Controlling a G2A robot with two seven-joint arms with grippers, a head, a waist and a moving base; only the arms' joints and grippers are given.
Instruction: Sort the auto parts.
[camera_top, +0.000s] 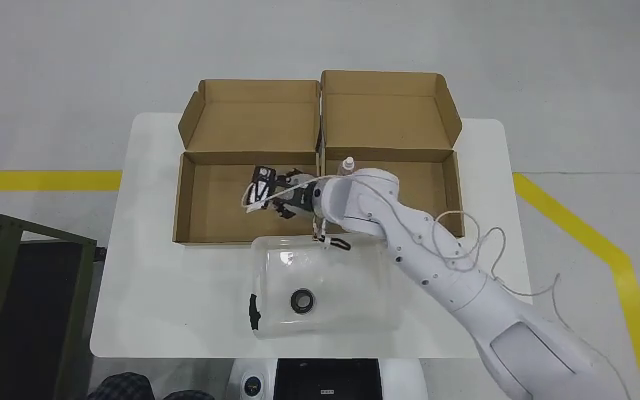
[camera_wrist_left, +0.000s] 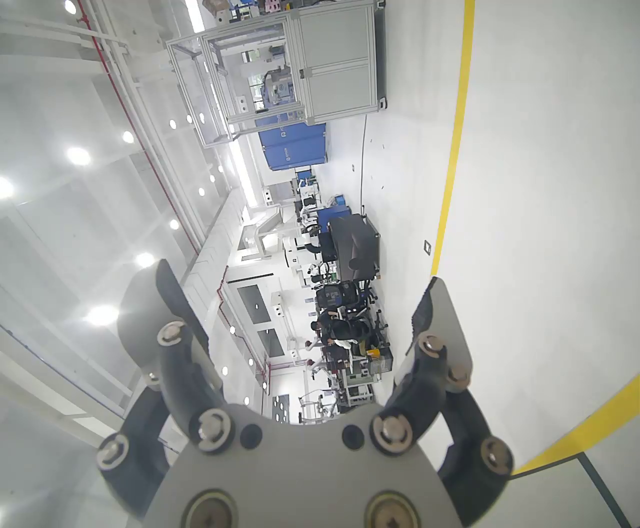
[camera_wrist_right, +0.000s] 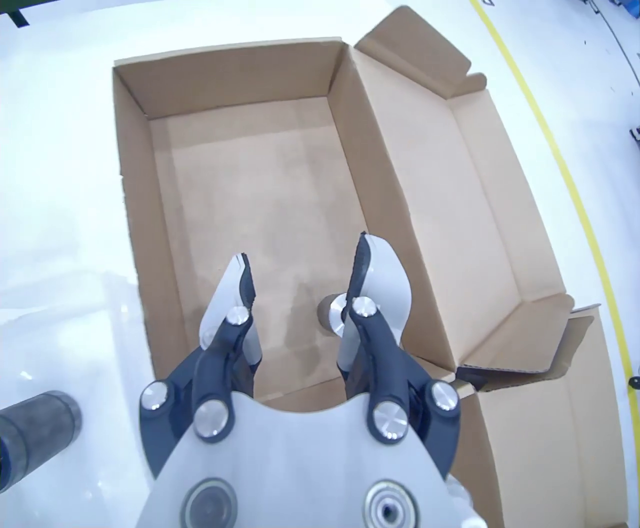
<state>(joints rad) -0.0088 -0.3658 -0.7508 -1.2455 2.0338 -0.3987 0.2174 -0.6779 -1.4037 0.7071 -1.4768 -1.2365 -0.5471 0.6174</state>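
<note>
The left gripper (camera_wrist_left: 300, 280) is turned away from the table toward the workshop behind. Its two fingers stand wide apart with nothing between them.

On the white table (camera_top: 150, 250), the left cardboard box (camera_top: 210, 205) lies at the far side with its lid folded back. The right gripper (camera_top: 266, 190) hangs over the right part of this box, on an arm that comes in from the near right. In the right wrist view its fingers (camera_wrist_right: 240, 285) are partly open and hold nothing. A small cylindrical part with a silver end (camera_wrist_right: 331, 314) lies on the box floor just beside one finger and is partly hidden by it.

Near the boxes, toward the middle of the table, sits a clear plastic bin (camera_top: 370, 300). A black ring-shaped part (camera_top: 302, 299) lies on its floor. A dark metal cylinder (camera_wrist_right: 37, 425) shows at the edge of the right wrist view, on the pale surface beside the left box; whether it lies inside the bin cannot be told.

The right cardboard box (camera_top: 440, 180) touches the left one side by side, also with its lid open. The arm crosses its near left corner.
</note>
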